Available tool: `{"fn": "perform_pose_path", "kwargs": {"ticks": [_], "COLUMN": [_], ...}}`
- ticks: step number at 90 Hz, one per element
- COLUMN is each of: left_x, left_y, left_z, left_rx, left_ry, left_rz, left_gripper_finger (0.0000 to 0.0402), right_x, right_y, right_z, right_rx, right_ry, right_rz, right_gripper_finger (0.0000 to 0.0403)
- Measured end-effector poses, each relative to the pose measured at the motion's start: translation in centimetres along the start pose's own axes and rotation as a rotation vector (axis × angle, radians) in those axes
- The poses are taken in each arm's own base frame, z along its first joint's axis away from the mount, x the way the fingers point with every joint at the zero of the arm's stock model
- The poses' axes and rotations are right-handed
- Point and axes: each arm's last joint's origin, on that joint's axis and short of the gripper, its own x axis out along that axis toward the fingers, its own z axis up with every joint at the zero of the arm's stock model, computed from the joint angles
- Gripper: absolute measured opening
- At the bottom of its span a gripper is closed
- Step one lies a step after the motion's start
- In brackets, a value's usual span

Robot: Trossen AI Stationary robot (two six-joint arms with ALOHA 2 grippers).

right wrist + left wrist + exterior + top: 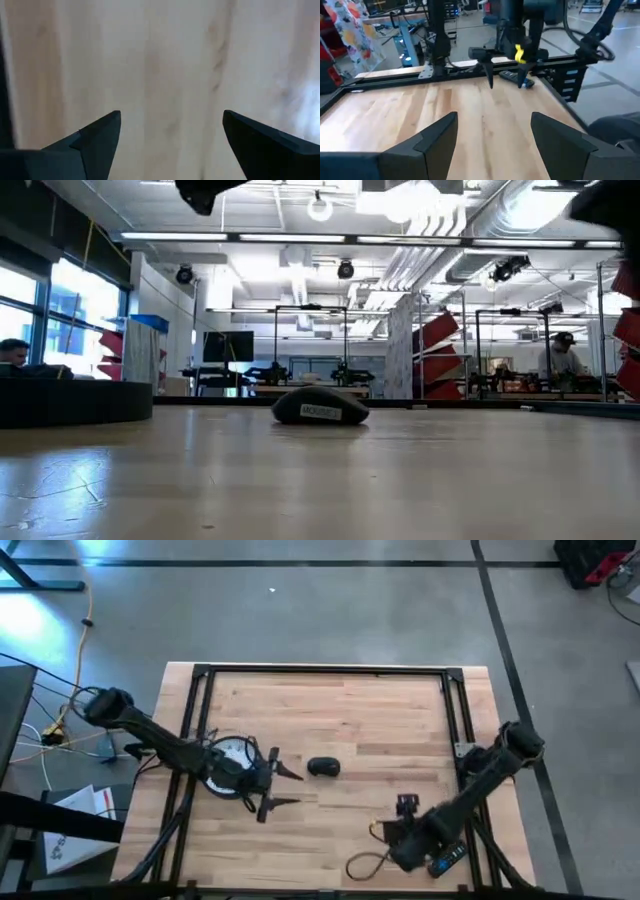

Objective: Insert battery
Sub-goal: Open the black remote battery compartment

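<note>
A black computer mouse (322, 767) lies on the wooden table near its middle, resting on its flat underside (320, 412). My left gripper (288, 787) hovers open just left of the mouse, its fingers level and pointing toward the table's right edge, with nothing between them (492, 135). My right gripper (405, 803) stands open at the near right, pointing down over bare wood (170, 130); the left wrist view also shows it from afar (506, 85). No battery shows in any view.
A dark flat device with blue marks (447, 858) lies near the table's near right corner, under the right arm. A dark cable loop (365, 860) sticks out from the right arm. A black metal frame (325, 670) runs around the table. A white round object (232, 752) sits under the left arm.
</note>
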Motion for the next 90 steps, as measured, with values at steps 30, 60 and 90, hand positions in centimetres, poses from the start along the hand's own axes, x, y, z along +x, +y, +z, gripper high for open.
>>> {"fn": "perform_pose_path", "kwargs": {"ticks": [30, 60, 90], "left_x": [2.5, 3.0, 2.8], "left_y": [-5.0, -7.2, -7.2], "left_z": [-0.9, -1.0, -1.0], "left_rx": [-0.013, -0.011, -0.007], "left_ry": [0.005, 0.0, 0.004], "left_rz": [-0.039, -0.046, -0.03], "left_gripper_finger": [0.0233, 0.0233, 0.0233], "right_x": [0.2, 2.0, 5.2], "right_y": [7.5, 10.7, 8.8], "right_z": [-2.5, -7.4, -8.3], "right_rx": [-0.035, -0.149, -0.226], "right_ry": [0.226, 0.331, 0.437], "right_rz": [0.069, -0.005, -0.036], "right_gripper_finger": [0.0309, 0.0312, 0.0314]}}
